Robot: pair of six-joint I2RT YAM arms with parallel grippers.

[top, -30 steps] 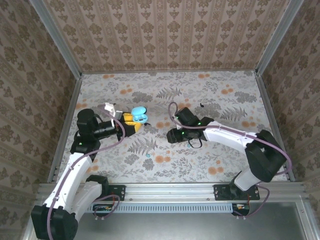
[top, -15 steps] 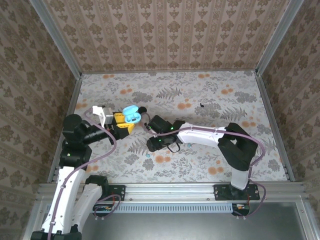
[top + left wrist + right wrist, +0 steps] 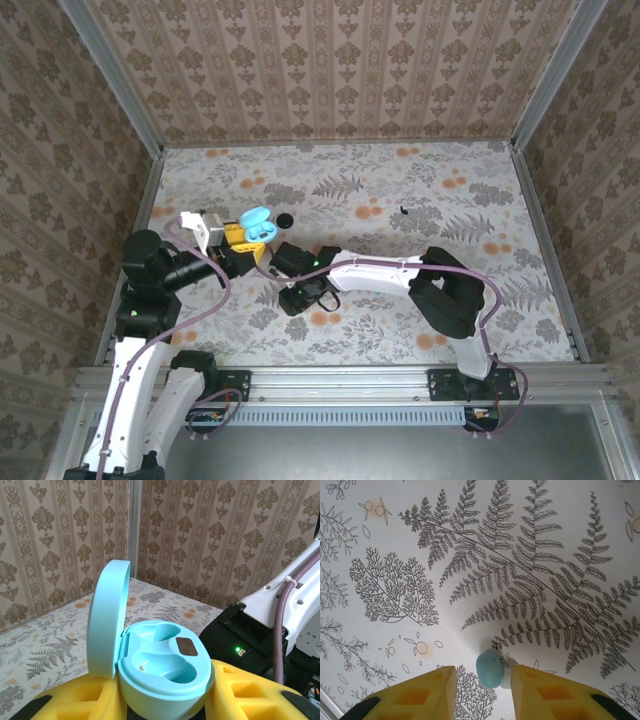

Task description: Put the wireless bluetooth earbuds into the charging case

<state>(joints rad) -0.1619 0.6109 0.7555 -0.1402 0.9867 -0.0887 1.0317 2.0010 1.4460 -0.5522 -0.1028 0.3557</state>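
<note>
Right pincer (image 3: pixel 482 676): my fingers are spread and grip nothing. They point straight down at the desk (image 3: pixel 395 540), low over it.
Between its pads: a small teal blob (image 3: pixel 489 669) lies on the desk between the yellow pads (image 3: pixel 427 692), touching neither. It is an earbud, teal like the case.
Left pincer (image 3: pixel 165 702): I am pinching the lower shell of the charging case (image 3: pixel 165 672) and holding it up off the desk, roughly level.
Case lid (image 3: pixel 107 620): it is swung fully open and stands upright on its hinge.
Case wells: both are bare. A dark patch on one well's wall looks to me like a fitting, not a bud.
Black disc (image 3: pixel 286 220): it lies flat on the desk just beyond the case.
Earbuds: neither sits in the wells or in my grip. The teal blob between my right pads is one.
Progress: the case is open and offered up. By my reckoning both buds are yet to be picked up and seated, so it is early.
Surface: a pale cloth printed with grey ferns and orange blossoms, lying flat.
Room: brown patterned wallpaper on three sides, with metal posts (image 3: pixel 130 95) at the corners.
</note>
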